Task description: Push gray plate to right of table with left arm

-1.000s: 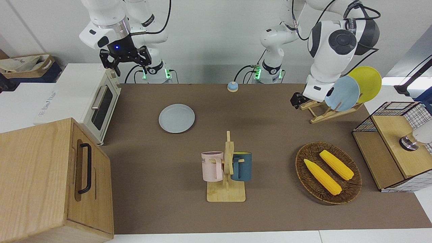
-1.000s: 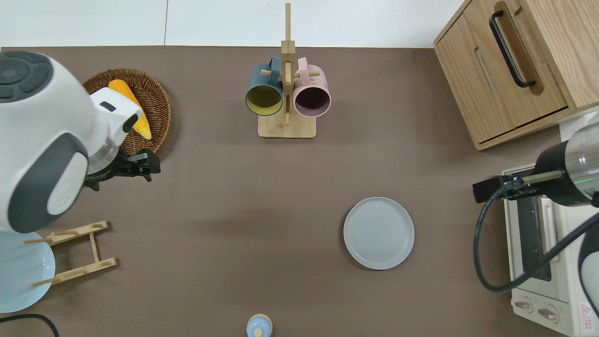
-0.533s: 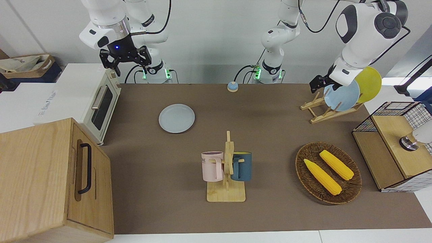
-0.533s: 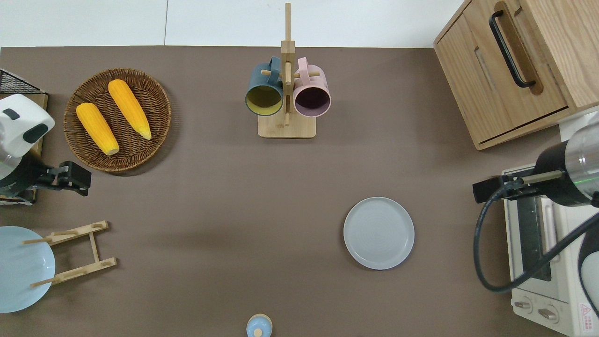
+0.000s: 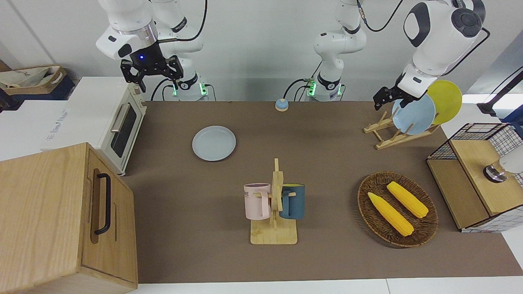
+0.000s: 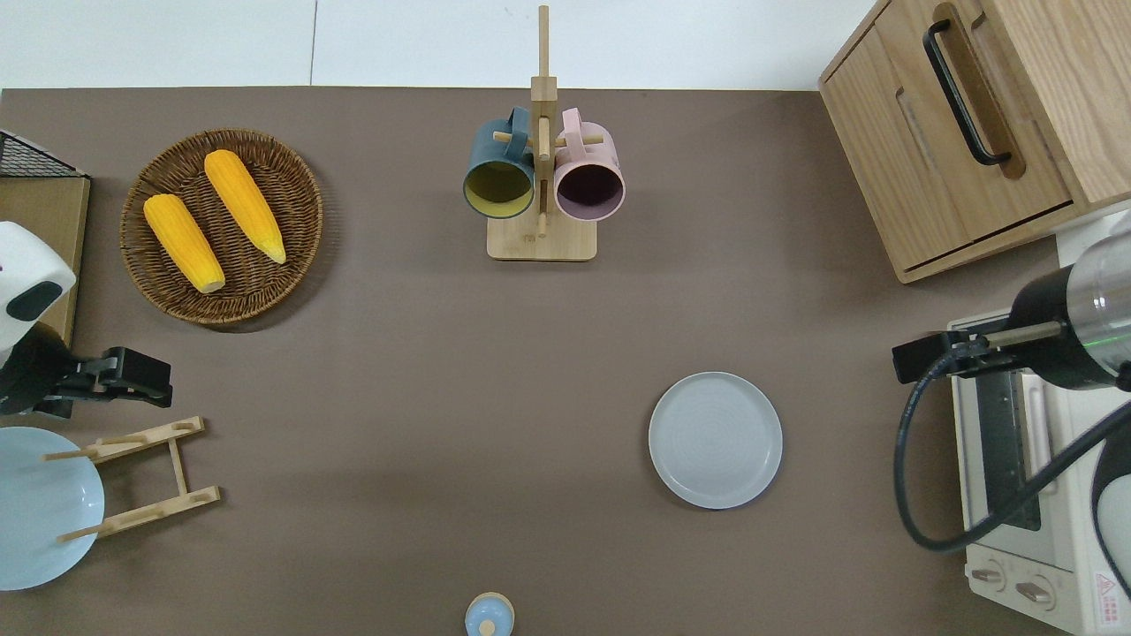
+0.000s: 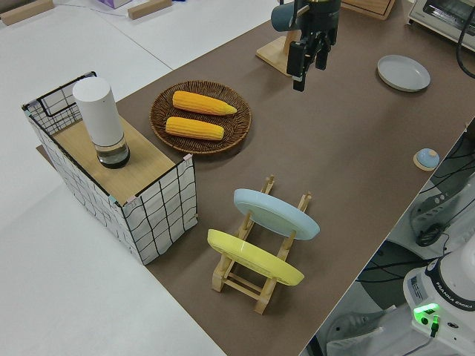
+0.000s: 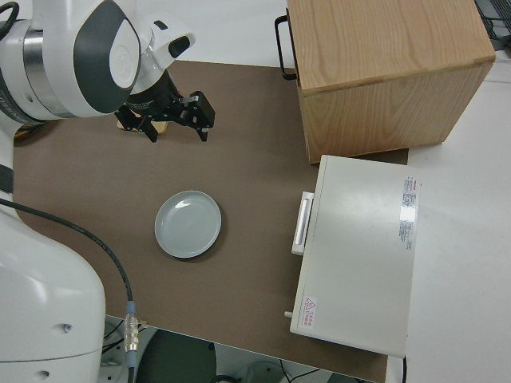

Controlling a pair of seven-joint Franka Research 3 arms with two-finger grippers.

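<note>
The gray plate (image 5: 214, 143) lies flat on the brown table (image 6: 442, 353), toward the right arm's end and near the toaster oven. It also shows in the overhead view (image 6: 716, 439), the left side view (image 7: 403, 73) and the right side view (image 8: 188, 224). My left gripper (image 6: 132, 375) is open and empty. It hangs in the air at the left arm's end of the table, over the bare top between the wicker basket and the dish rack, far from the plate; it also shows in the front view (image 5: 384, 99). My right arm is parked with its gripper (image 5: 152, 71) open.
A mug rack (image 6: 542, 177) with a dark blue and a pink mug stands mid-table. A wicker basket (image 6: 221, 225) holds two corn cobs. A dish rack (image 5: 402, 132) holds a sky-blue and a yellow plate. There is also a wooden cabinet (image 6: 972, 132), a toaster oven (image 5: 118, 122) and a small bell (image 6: 489, 616).
My left arm has drawn back from over the wicker basket toward its own end of the table, uncovering the basket. The gray plate and the right arm have not moved.
</note>
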